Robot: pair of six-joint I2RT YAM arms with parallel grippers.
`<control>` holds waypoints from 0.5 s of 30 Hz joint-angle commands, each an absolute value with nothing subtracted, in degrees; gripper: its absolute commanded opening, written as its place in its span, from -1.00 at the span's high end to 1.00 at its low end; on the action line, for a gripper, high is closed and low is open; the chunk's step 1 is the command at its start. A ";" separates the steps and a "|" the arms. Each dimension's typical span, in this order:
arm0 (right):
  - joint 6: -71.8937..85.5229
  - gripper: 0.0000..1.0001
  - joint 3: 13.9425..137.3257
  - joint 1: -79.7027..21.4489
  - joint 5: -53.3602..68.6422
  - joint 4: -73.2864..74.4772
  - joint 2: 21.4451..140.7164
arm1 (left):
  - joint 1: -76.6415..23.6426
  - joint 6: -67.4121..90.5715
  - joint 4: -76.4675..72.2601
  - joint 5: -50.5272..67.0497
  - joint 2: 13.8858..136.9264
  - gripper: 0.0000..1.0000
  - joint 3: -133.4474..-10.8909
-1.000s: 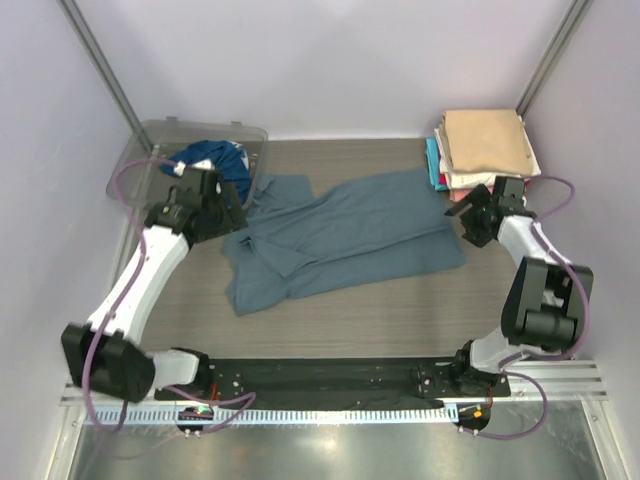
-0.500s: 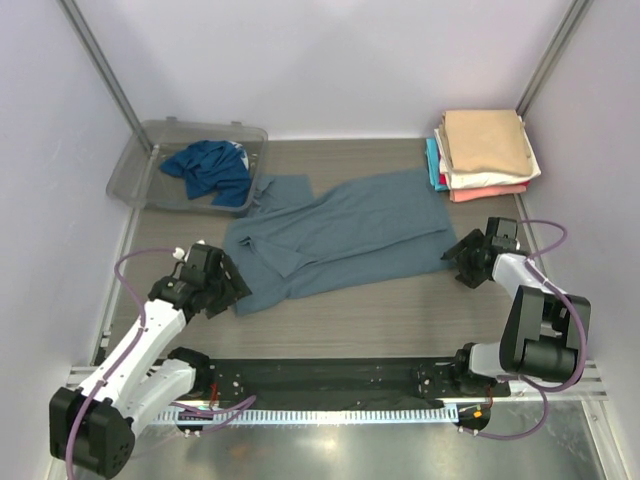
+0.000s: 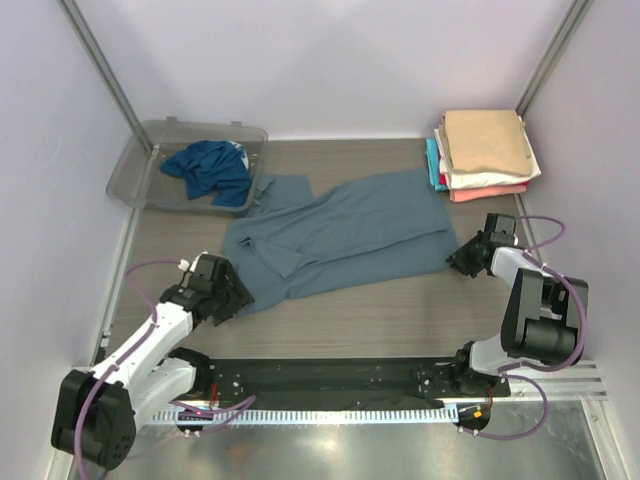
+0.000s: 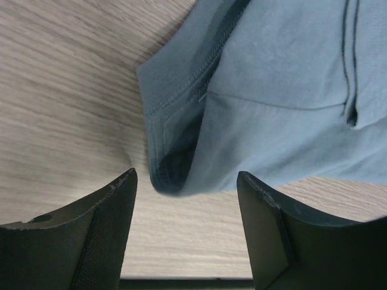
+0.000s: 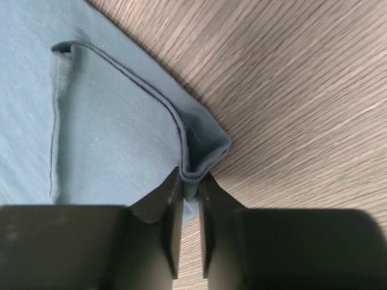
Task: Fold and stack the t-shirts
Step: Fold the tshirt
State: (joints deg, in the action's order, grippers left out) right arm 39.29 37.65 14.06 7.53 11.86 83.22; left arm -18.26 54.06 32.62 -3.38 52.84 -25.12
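The right gripper (image 5: 189, 181) is pinched tight on a folded corner of the soft, short-sleeved slate-blue t-shirt (image 5: 109, 121). The hem bunches up between its two dark fingers (image 5: 166, 205), low over the grey wood-grain table (image 5: 302, 90). Seen from above, this is the shirt's near right corner. The right arm is folded sharply, its elbow pulled back toward the base and its forearm angled left toward the cloth.

The left gripper (image 4: 184, 181) stands released. Its black fingers (image 4: 115, 205) are spread wide on either side of the shirt's near left corner, whose stitched hem lies between the tips without being clamped. The left arm runs low from its base out to the left, then bends in toward that corner.

The slate-blue t-shirt (image 3: 340, 235) lies spread and rumpled across the middle of the table, between the two grippers. Behind it at far left, a crumpled teal-blue t-shirt (image 3: 208, 168) sits inside a clear plastic tub (image 3: 130, 172). At far right, folded shirts are stacked with a tan t-shirt (image 3: 485, 140) on top. Below it show white (image 3: 490, 180), coral (image 3: 490, 193) and teal (image 3: 432, 160) edges.
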 commanded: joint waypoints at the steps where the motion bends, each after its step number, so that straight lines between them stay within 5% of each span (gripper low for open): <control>1: 38.67 0.61 38.58 14.15 6.50 11.43 84.37 | -18.46 54.67 25.07 -4.31 55.01 -0.29 -23.82; 7: 38.41 0.98 37.97 14.15 7.29 11.34 84.03 | -18.72 54.85 18.38 -3.43 59.58 0.26 -22.24; 8: 38.41 0.98 37.88 14.15 7.47 11.42 83.76 | -18.72 54.84 18.20 -3.34 60.55 0.40 -22.41; 9: 38.50 0.98 37.79 14.15 7.91 11.51 83.50 | -18.72 54.67 18.19 -3.25 60.82 0.78 -23.02; 11: 38.93 0.98 37.88 14.59 8.61 12.38 82.19 | -18.72 53.97 19.76 -2.64 59.69 1.00 -25.56; 15: 39.29 0.98 39.28 15.55 10.02 17.21 76.04 | -18.63 50.72 33.97 -7.38 53.80 1.00 -34.79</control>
